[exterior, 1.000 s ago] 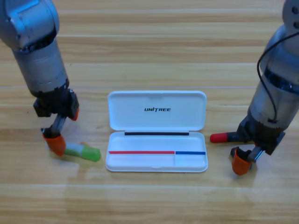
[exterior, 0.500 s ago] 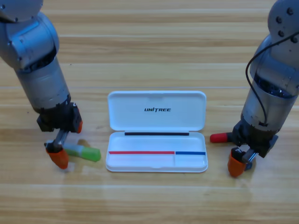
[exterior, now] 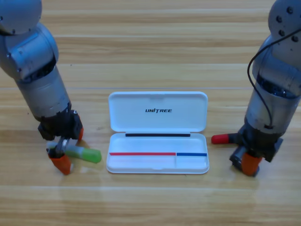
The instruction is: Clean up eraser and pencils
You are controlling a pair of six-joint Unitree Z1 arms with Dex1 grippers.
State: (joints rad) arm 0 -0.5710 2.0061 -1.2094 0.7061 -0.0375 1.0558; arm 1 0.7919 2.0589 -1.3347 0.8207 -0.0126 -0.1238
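A single fixed camera above the table (exterior: 150, 52) looks steeply down from fairly near, both arms entering from the top corners, the open case (exterior: 158, 133) centred in view.

"UNITREE" printed in black on inside of open lid of white case (exterior: 158, 111).

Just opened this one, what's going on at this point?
Two arms are tidying pencils into an open white case in the middle of the table. The left gripper is down at the pale end of the green pencil, which lies on the table left of the case. The right gripper is down at the black half of the red pencil, right of the case. The case has no pencil in it yet.
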